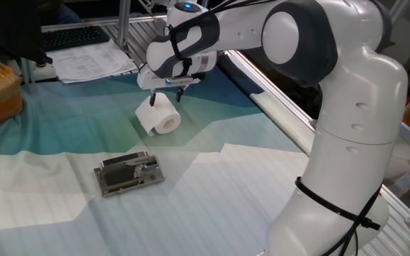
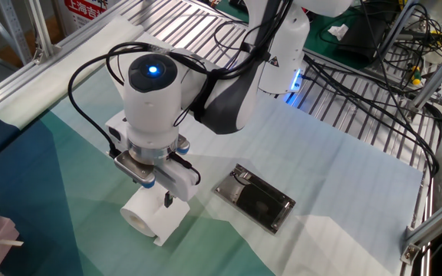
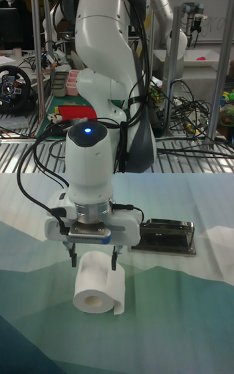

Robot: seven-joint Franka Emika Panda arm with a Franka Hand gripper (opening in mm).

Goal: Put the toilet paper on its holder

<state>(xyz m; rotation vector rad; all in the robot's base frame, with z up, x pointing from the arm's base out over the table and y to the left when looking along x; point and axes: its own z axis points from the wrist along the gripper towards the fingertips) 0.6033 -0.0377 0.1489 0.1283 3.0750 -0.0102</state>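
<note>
White and soft, the cylindrical toilet paper roll (image 1: 159, 116) lies on its side on the green-and-pale cloth (image 2: 67, 161), its hollow core facing the camera in the tall fixed view and a loose tail hanging down one flank. The robot's two-finger gripper (image 3: 92, 258) hangs directly above it with the jaws spread wide, one dark fingertip on each side of the roll's upper curve, holding nothing. The small flat rectangular metal holder (image 1: 129, 173), silver-rimmed with a dark centre and a short bar, lies flat on the pale part of the cloth, near the roll but apart from it. The likeliest trouble, as a judgement, is the grasp itself: the paper is compressible and round, so jaws that close too high on the curve could squeeze it out and send it rolling across the cloth, while closing too hard could dent the core. The loose tail could also unwind or catch under a finger during a lift, dragging paper over the holder. Threading the core onto the short bar will call for turning the roll, and a shallow pinch may let it twist in the fingers.
</note>
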